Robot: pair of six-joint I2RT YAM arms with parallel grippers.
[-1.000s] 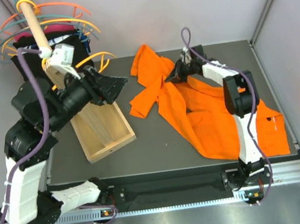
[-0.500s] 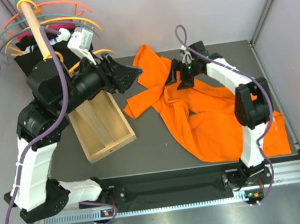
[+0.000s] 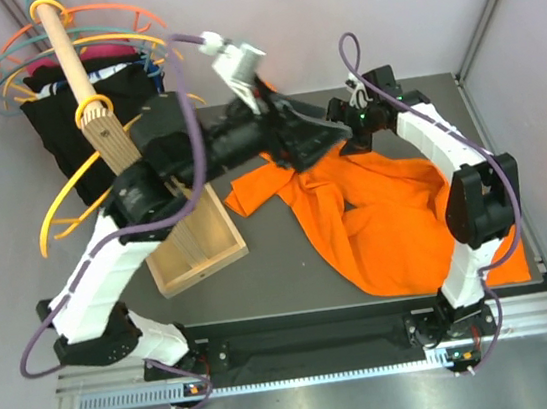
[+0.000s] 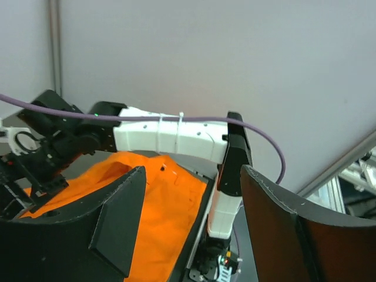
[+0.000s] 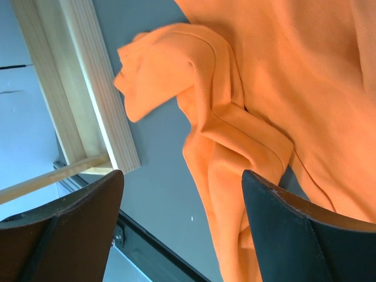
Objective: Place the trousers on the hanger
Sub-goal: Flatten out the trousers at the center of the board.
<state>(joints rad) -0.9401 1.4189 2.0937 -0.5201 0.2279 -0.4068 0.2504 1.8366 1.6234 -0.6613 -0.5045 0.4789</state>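
The bright orange trousers [image 3: 387, 220] lie crumpled across the right half of the dark mat, one leg end folded towards the wooden base. The amber-yellow hanger [image 3: 93, 111] hangs by its ring on the slanted wooden pole, its arms drooping to the left. My left gripper [image 3: 314, 141] reaches far right over the upper part of the trousers [image 4: 158, 211], open and empty [image 4: 194, 223]. My right gripper [image 3: 345, 122] hovers close beside it, also open [image 5: 182, 229], above a folded ridge of the trousers [image 5: 282, 70] and touching nothing.
The wooden pole stands in a shallow wooden box [image 3: 193, 240] left of the trousers. Black garments [image 3: 60, 117] and several coral, teal and yellow hangers [image 3: 110, 34] crowd the pole's top. A wall runs along the mat's far edge. The wooden box edge [image 5: 88, 88] shows in the right wrist view.
My left arm has swung from the rack to the right, over the trousers. My right gripper has opened, let go of the cloth and drawn back and up.
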